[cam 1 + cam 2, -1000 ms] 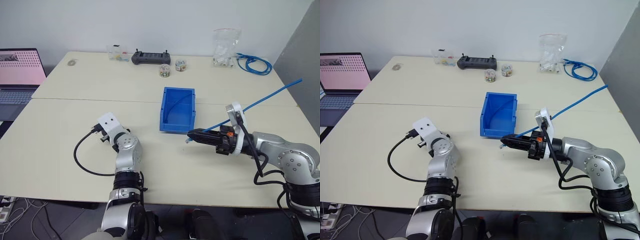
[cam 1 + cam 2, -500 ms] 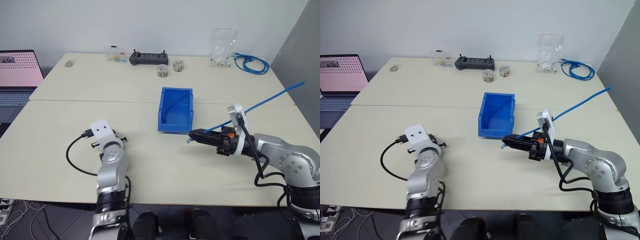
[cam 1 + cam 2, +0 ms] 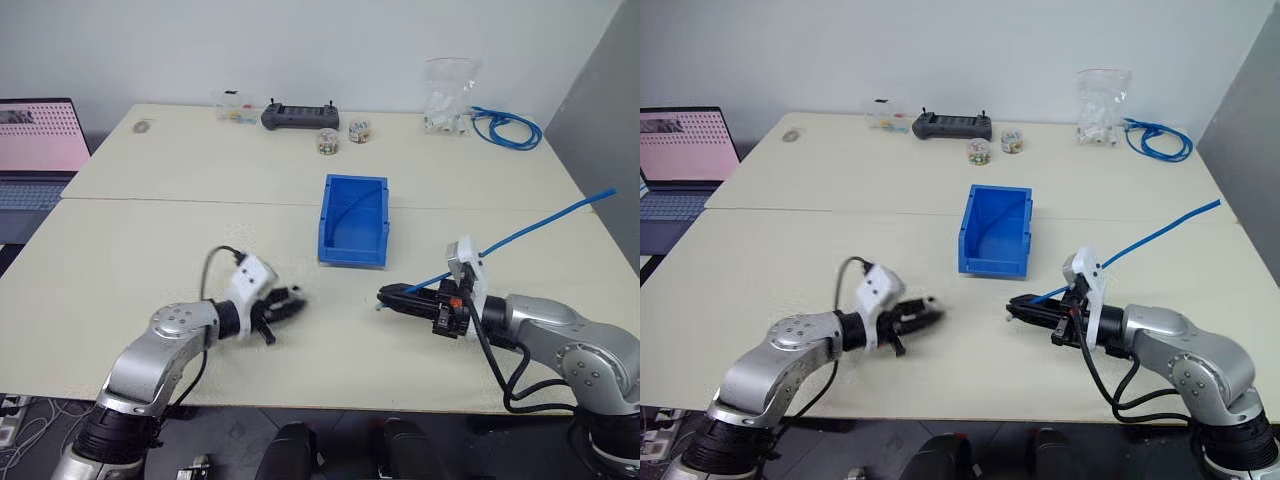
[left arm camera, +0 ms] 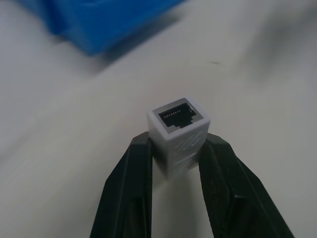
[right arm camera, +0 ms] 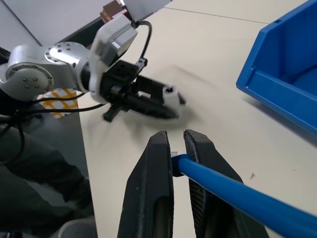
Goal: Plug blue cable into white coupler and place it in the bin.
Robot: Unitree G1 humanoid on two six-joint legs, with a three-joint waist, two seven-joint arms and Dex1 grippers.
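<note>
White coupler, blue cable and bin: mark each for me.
white coupler (image 4: 181, 129), left wrist view, on its socket face.
blue cable (image 5: 223, 184), right wrist view, strand past the fingers.
bin (image 3: 352, 251), left eye view, front lip.

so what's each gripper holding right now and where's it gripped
Left gripper: white coupler, pinched by its sides, socket facing out. Right gripper: blue cable, near its plug end.

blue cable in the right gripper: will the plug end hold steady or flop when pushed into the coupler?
Likely fairly steady: the right gripper pinches the blue cable close to its end. The long free run arcs up unsupported, so it seems springy and may tug sideways. The white coupler looks light, firmly clamped.
</note>
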